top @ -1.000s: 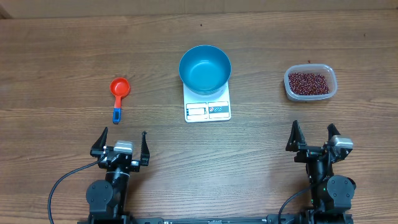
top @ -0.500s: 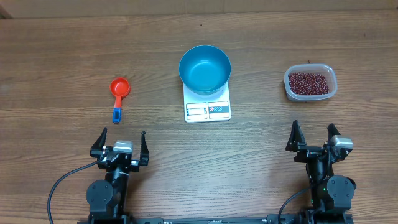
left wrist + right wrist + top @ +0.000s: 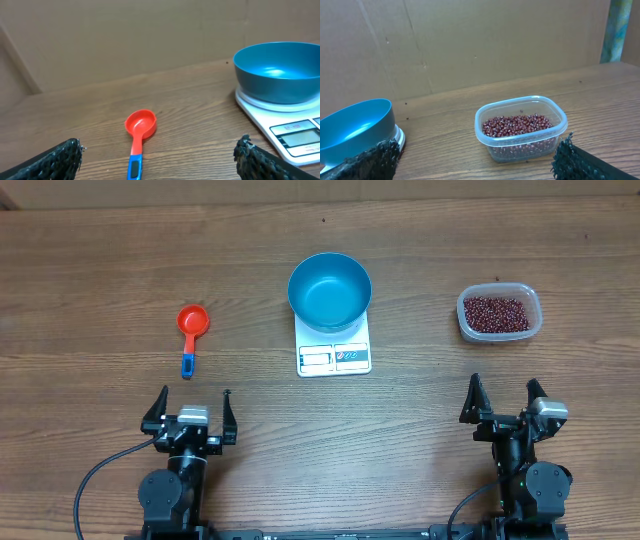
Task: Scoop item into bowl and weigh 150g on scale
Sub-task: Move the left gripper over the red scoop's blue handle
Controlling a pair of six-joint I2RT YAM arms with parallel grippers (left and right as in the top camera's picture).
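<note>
Near the middle of the worktop (image 3: 100,270), a little toward the far edge: the white scale (image 3: 334,358), display window and buttons turned to the near edge. On its far part, upright and touching it: the blue bowl (image 3: 329,290), smooth blue inside showing. Toward the right edge, well apart from the scale: a clear plastic tub (image 3: 465,325) holding the beans (image 3: 494,312), a loose maroon heap covering its bottom. Toward the left edge, about level with the scale: a red scoop (image 3: 191,320) lying flat, cup toward the far edge, blue-tipped handle toward the near edge. At the near edge, on the left side: the left fingers (image 3: 55,165), spread fully wide, holding nothing, tips directed at the scoop, near it but apart. At the near edge, on the right side: the right fingers (image 3: 370,162), spread just as wide, also holding nothing, tips directed toward the tub and well apart from it. In the right wrist view, tub straight ahead between the two fingers, bowl at the left.
</note>
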